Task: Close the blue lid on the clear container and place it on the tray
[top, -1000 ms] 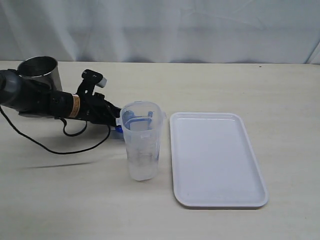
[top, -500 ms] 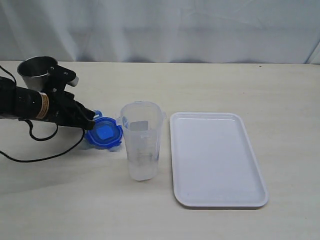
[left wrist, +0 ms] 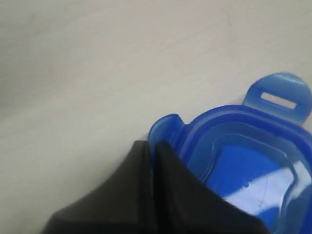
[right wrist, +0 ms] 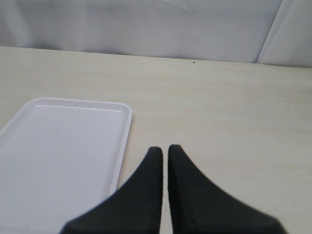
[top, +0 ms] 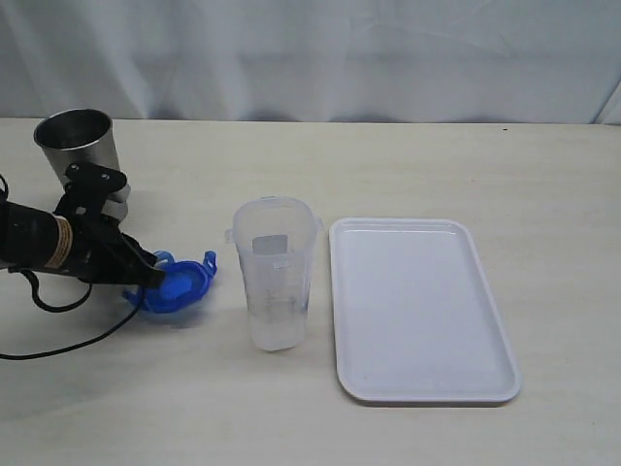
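The blue lid (top: 179,282) hangs tilted just above the table, left of the clear container (top: 275,273). My left gripper (top: 151,277) is shut on one of the lid's flaps. In the left wrist view the lid (left wrist: 243,146) fills the lower right, its flap pinched between the dark fingertips of the left gripper (left wrist: 152,146). The clear container stands upright and uncovered in the middle of the table, just left of the white tray (top: 417,306). My right gripper (right wrist: 165,150) is shut on nothing, over bare table beside the tray (right wrist: 58,146). The right arm is out of the exterior view.
A grey metal cup (top: 80,148) stands at the back left, behind my left arm. A black cable (top: 68,340) trails over the table under that arm. A white curtain (top: 310,58) backs the table.
My left gripper has drawn back to the left, carrying the blue lid from behind the container to its left side. The lid now tilts. The container and tray have not moved.
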Controlling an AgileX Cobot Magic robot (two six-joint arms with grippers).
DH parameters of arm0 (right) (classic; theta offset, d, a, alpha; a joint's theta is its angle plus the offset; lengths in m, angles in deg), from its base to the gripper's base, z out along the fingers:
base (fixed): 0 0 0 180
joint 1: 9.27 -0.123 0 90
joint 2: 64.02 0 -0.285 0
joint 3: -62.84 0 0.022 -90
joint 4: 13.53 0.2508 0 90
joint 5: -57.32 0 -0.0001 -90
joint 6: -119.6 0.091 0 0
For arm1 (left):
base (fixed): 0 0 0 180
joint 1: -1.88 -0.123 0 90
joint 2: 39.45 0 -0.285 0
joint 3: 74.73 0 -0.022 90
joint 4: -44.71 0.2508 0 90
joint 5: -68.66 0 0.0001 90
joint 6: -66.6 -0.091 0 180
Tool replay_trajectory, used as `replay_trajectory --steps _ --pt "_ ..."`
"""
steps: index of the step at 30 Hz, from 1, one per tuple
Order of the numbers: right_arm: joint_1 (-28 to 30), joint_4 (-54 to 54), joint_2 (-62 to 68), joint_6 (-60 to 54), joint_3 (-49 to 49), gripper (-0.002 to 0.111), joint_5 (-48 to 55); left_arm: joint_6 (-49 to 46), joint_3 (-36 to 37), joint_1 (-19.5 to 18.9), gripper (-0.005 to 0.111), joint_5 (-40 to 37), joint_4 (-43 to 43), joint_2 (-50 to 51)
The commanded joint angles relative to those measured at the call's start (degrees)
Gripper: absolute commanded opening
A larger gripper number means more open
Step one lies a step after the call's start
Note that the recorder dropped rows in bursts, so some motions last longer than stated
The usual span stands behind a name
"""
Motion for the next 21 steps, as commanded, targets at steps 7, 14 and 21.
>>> replay_trajectory --steps 7,14,21 --pt "0.4 0.0 -0.2 -0.3 0.2 0.005 -0.2 -0.1 0.6 -0.1 0.001 3.4 0.7 -3.9" --pt "0.4 0.0 -0.2 -0.3 0.2 0.005 -0.2 0.5 0.6 -0.1 0.03 3.7 2.4 -3.9" --pt "0.4 0.0 -0.2 -0.3 0.2 0.005 -0.2 -7.8 0.5 -0.1 0.042 3.4 -6.5 -3.9"
